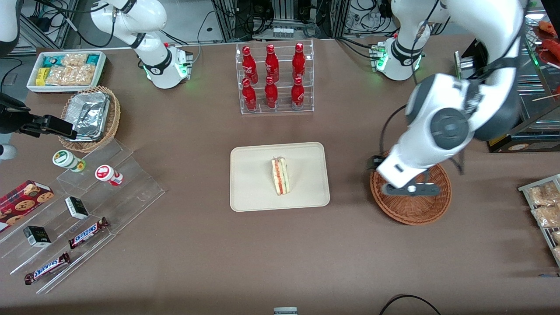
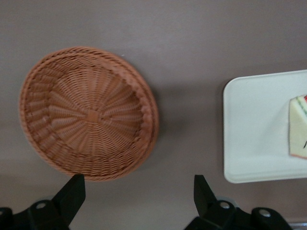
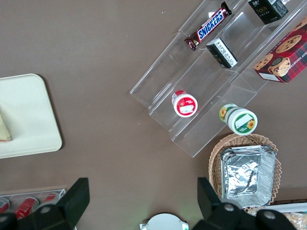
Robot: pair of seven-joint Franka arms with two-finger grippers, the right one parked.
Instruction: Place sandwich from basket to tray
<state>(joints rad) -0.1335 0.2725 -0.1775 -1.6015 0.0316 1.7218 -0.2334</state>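
Note:
The sandwich [image 1: 280, 176], a pale wedge with red and green layers, lies in the middle of the cream tray [image 1: 253, 175]. The reddish-brown wicker basket [image 1: 411, 212] sits beside the tray toward the working arm's end of the table, and it holds nothing. My left gripper [image 1: 411, 189] hangs above the basket, open, with nothing between its fingers. In the left wrist view the basket [image 2: 88, 112] shows bare inside. The tray's end [image 2: 264, 127] and a corner of the sandwich [image 2: 298, 127] appear there too. The gripper [image 2: 138, 194] stands over bare table between basket and tray.
A clear rack of red bottles [image 1: 274, 78] stands farther from the front camera than the tray. Acrylic steps with snacks [image 1: 83, 210], a tan basket of foil containers [image 1: 89, 118] and a white bin [image 1: 65, 70] lie toward the parked arm's end. A snack rack [image 1: 544, 205] sits past the basket.

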